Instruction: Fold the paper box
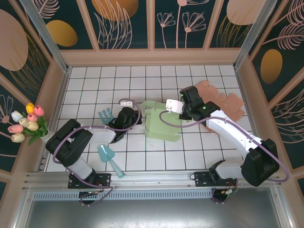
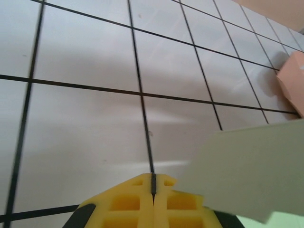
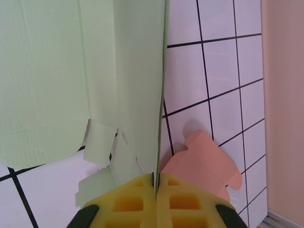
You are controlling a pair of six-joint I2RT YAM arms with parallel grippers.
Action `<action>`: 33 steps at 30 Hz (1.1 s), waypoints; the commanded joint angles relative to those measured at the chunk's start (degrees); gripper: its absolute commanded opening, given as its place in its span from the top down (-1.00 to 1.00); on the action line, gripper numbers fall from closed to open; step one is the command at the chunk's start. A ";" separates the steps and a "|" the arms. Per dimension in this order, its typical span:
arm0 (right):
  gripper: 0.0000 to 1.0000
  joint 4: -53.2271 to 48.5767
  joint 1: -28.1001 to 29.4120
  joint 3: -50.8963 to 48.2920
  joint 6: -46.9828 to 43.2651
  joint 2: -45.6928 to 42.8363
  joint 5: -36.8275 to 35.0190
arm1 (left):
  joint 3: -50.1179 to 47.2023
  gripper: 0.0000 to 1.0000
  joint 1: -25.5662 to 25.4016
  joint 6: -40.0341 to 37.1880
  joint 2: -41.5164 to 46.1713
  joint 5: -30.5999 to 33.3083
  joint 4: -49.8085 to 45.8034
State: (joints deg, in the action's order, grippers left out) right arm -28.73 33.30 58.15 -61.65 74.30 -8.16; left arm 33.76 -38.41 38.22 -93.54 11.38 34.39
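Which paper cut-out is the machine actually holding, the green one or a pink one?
The pale green sheet in the middle: the right arm's jaws pinch its edge. The pink sheets lie loose at the right.

The pale green paper box [image 1: 161, 126] sits partly folded, flaps open.

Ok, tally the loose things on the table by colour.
Green: 1, the paper box
Teal: 2, the rake and the scoop
Pink: 1, the pile of box blanks; its sheets cannot be counted
Total: 4
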 commanded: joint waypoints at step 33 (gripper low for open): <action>1.00 -0.17 -0.04 5.88 2.19 12.70 -0.66 | 0.38 1.00 -0.02 -0.05 -4.99 -6.06 12.31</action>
State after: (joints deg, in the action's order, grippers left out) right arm -27.09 33.08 63.75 -58.22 85.80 -9.21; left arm 35.40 -38.35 37.78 -102.06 3.68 43.35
